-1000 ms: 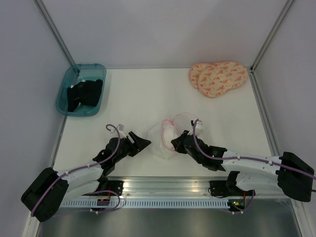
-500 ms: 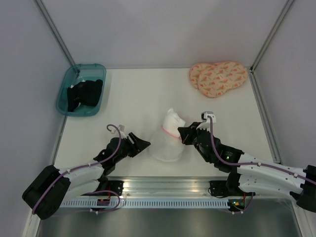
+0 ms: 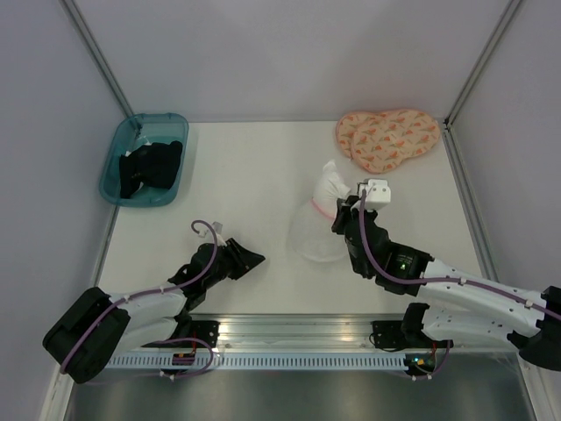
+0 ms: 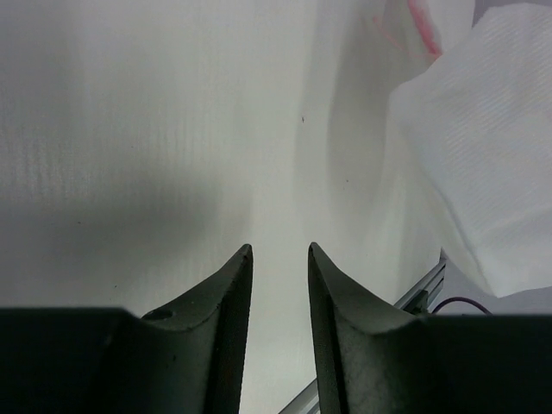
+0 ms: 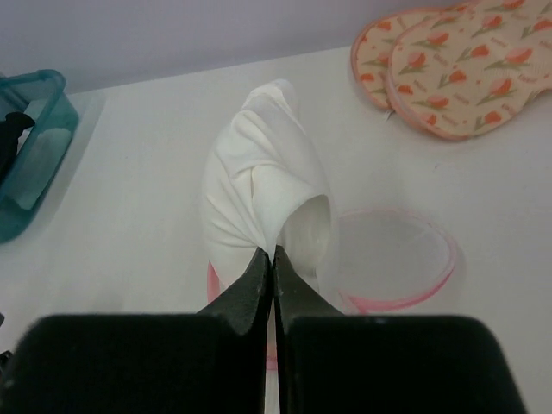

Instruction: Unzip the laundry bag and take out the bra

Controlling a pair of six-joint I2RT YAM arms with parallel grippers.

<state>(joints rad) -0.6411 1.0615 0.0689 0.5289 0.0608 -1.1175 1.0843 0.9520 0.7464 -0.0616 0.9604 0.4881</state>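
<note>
Bra (image 5: pixel 261 172) pinched by right gripper (image 5: pixel 272 253), seemingly half out of laundry bag (image 3: pixel 313 239) — left gripper (image 4: pixel 279 251) slightly parted.

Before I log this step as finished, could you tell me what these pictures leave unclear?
- Right wrist view: the right gripper hides the lower end of the bra, so whether any remains inside the laundry bag is unclear.
- Top view: the zip is too small to make out.
- Left wrist view: the frame edge cuts off the bag.

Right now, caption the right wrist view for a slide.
Right hand pinches the white bra, partly out of the pink-edged laundry bag.
</note>
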